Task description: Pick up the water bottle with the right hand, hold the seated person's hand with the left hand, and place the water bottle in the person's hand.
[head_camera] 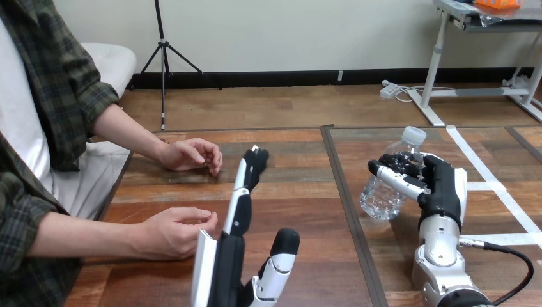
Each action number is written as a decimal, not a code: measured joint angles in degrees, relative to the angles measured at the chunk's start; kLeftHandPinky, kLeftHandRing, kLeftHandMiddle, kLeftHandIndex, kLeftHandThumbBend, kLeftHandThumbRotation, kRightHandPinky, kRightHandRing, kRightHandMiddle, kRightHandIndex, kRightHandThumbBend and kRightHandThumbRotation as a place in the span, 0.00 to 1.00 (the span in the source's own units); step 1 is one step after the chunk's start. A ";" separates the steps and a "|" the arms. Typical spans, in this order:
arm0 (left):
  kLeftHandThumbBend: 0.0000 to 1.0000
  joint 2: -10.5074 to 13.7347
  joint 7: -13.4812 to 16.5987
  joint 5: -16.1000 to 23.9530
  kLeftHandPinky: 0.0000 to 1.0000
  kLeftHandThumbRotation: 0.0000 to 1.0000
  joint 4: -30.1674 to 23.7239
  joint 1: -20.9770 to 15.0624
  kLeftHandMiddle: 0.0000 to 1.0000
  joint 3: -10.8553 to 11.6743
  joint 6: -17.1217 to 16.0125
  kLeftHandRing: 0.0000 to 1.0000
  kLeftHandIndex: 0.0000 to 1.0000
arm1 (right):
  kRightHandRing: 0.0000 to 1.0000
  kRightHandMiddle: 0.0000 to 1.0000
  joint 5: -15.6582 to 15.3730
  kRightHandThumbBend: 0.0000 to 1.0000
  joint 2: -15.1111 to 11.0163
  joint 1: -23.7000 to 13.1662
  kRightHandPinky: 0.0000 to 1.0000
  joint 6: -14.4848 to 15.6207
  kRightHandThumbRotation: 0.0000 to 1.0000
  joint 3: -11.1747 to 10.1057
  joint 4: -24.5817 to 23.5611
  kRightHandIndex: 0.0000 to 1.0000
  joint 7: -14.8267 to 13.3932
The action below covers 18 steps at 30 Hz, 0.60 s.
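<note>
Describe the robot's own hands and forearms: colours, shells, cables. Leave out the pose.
Both hands are black. The left hand has a white shell along its back and fingers in black and white segments, the thumb black-tipped. The right hand has black-and-white fingers too, on a silver forearm with a black cable leaving its wrist.

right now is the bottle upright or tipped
Tipped. The bottle leans, its top toward the view's upper right and its base lower left, with the right hand curled round it.
</note>
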 measured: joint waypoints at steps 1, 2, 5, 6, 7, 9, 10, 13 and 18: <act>0.57 0.10 -0.14 -0.08 0.91 0.75 -0.22 0.03 0.95 0.16 0.10 0.94 0.96 | 0.52 0.56 0.01 0.72 0.00 0.08 0.48 -0.26 0.00 0.00 0.00 0.56 0.01; 0.58 0.20 -0.34 -0.22 0.91 0.73 -0.48 0.07 0.95 0.33 0.20 0.94 0.96 | 0.52 0.56 0.03 0.72 0.00 0.18 0.48 -0.55 0.00 -0.01 0.00 0.56 0.03; 0.59 0.58 -1.05 -0.88 0.92 0.67 -1.15 0.10 0.96 0.85 0.29 0.95 0.95 | 0.52 0.55 0.12 0.72 0.00 0.48 0.48 -1.45 0.00 -0.04 0.00 0.56 0.14; 0.59 0.71 -1.29 -1.12 0.93 0.65 -1.31 0.10 0.96 1.03 0.29 0.95 0.95 | 0.52 0.55 0.16 0.72 0.00 0.57 0.48 -1.73 0.00 -0.07 0.00 0.56 0.17; 0.60 0.86 -1.54 -1.45 0.93 0.63 -1.46 0.10 0.96 1.20 0.29 0.95 0.95 | 0.52 0.55 0.21 0.72 0.00 0.66 0.48 -2.00 0.00 -0.08 0.00 0.56 0.21; 0.60 1.20 -2.08 -2.15 0.93 0.57 -1.74 0.22 0.96 1.49 0.29 0.95 0.95 | 0.52 0.55 0.23 0.72 0.00 0.88 0.47 -2.69 0.00 -0.11 -0.01 0.55 0.22; 0.60 1.36 -2.32 -2.44 0.93 0.56 -1.82 0.29 0.96 1.63 0.29 0.95 0.94 | 0.52 0.55 0.23 0.72 -0.01 1.00 0.47 -3.04 0.00 -0.11 -0.01 0.55 0.22; 0.61 1.83 -2.99 -3.31 0.93 0.51 -1.99 0.54 0.95 1.97 0.29 0.94 0.94 | 0.52 0.55 0.23 0.72 -0.05 1.35 0.47 -3.96 0.00 -0.11 -0.02 0.55 0.22; 0.62 2.59 -3.78 -3.82 0.91 0.42 -2.41 1.08 0.95 2.79 0.28 0.94 0.93 | 0.51 0.55 0.24 0.73 -0.05 1.90 0.47 -5.17 0.00 -0.10 -0.17 0.55 0.24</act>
